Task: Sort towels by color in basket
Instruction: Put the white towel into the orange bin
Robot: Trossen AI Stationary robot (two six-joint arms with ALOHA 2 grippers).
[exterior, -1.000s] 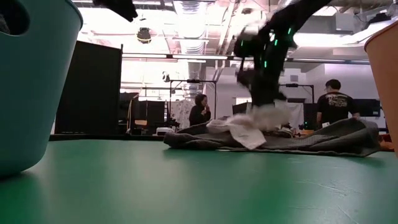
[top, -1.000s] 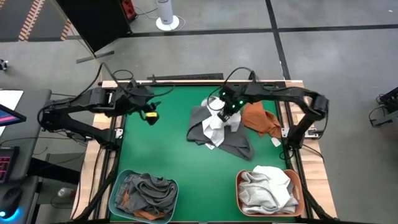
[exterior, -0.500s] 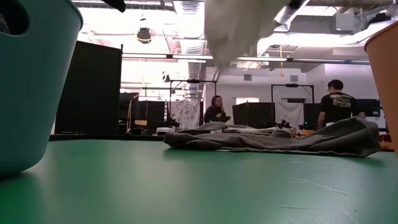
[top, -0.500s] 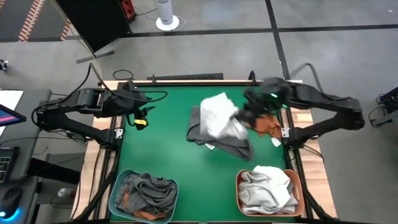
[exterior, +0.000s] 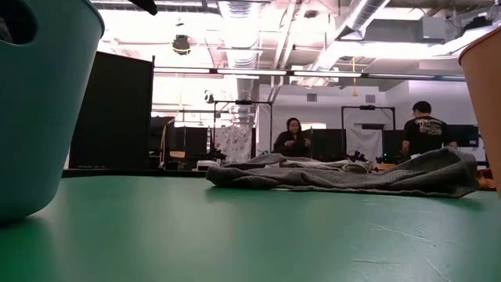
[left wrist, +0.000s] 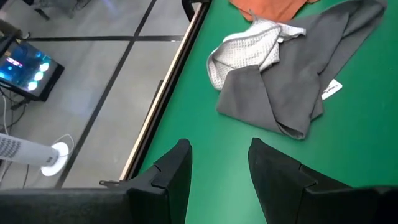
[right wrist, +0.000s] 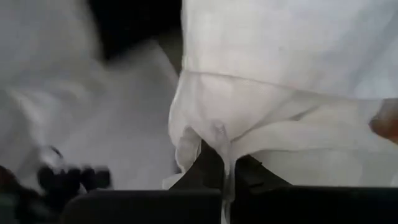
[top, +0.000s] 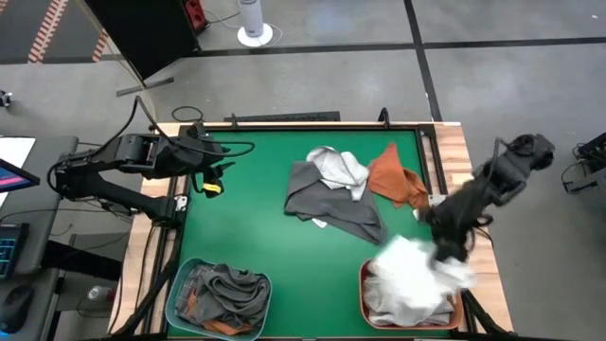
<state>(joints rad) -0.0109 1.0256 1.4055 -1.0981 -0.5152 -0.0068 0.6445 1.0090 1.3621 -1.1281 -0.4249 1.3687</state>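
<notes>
My right gripper point(top: 443, 252) is shut on a white towel point(top: 415, 273) above the orange basket point(top: 364, 280) at the table's near right; white and light towels lie in that basket. On the green table a dark grey towel point(top: 331, 206) lies spread, with a light grey towel point(top: 341, 168) on its far part and a rust orange towel point(top: 396, 180) to its right. My left gripper point(top: 212, 180) hangs open above the table's far left, its fingers point(left wrist: 177, 165) apart with nothing between them. My right gripper pinches a bunched fold of the white towel point(right wrist: 214, 140) between its two fingers point(right wrist: 205, 165). It slants down from the table's right side. The towel hangs blurred below it over the orange basket; whether its lower part touches the towels there, I cannot tell.
A teal basket point(top: 176, 284) at the near left holds dark grey and orange towels point(top: 222, 289); its wall point(exterior: 39, 110) fills the low view's left. A raised wooden frame point(top: 453, 152) borders the table. Bare green surface point(top: 246, 227) lies between the pile and the baskets. People stand far behind.
My right gripper has lifted the white towel off the pile in the table's middle. It has swung with it to the right and toward the near edge, over the orange basket. The towel hangs bunched below the gripper. My left gripper has drawn slightly toward the left edge.
</notes>
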